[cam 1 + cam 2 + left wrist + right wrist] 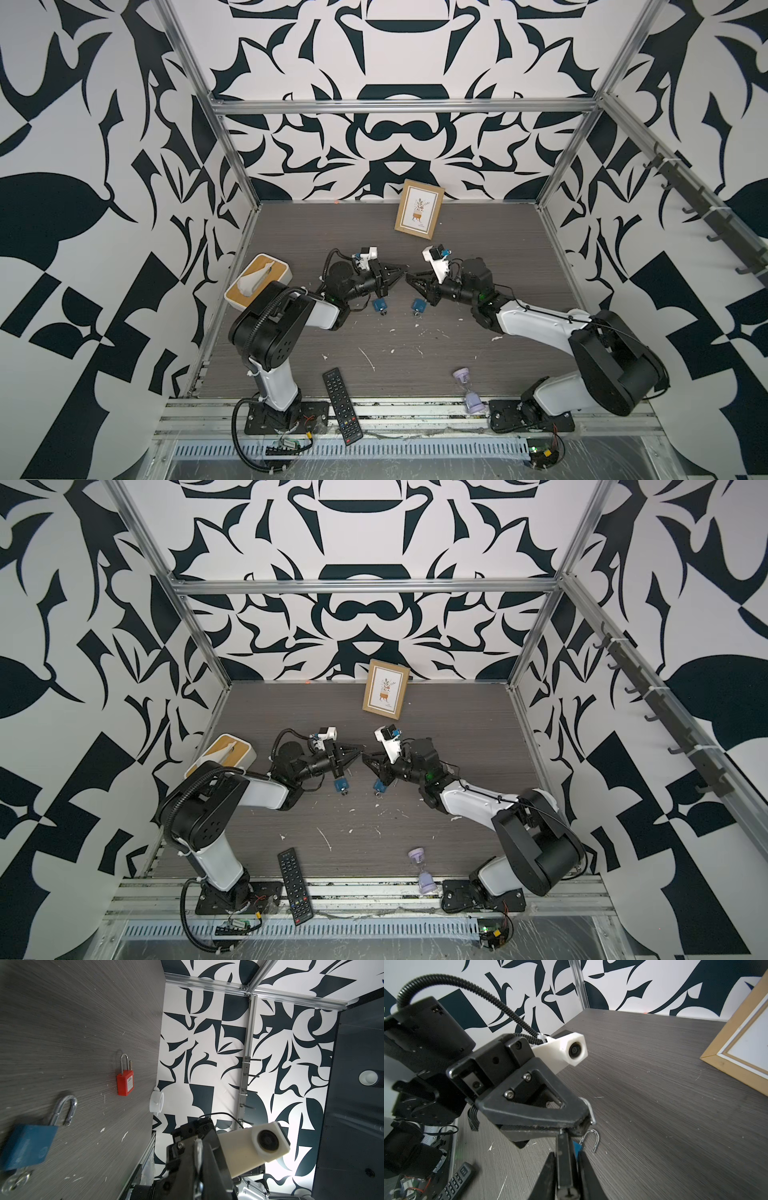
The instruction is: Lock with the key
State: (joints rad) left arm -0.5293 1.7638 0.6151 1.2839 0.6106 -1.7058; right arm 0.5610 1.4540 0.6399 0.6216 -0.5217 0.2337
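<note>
Black left gripper (402,271) is clamped shut on a thin silver piece (590,1112), likely the key, tip to tip with the right gripper (411,278), whose width I cannot tell. On the table (478,232), a blue padlock (379,304) lies at seven o'clock from the tips and a second blue padlock (419,306) at five. An open shackle (594,1140) suggests locking is not yet done.

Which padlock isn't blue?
The red padlock, visible only in the left wrist view. The blue padlock nearer that camera has a key ring at its base.
</note>
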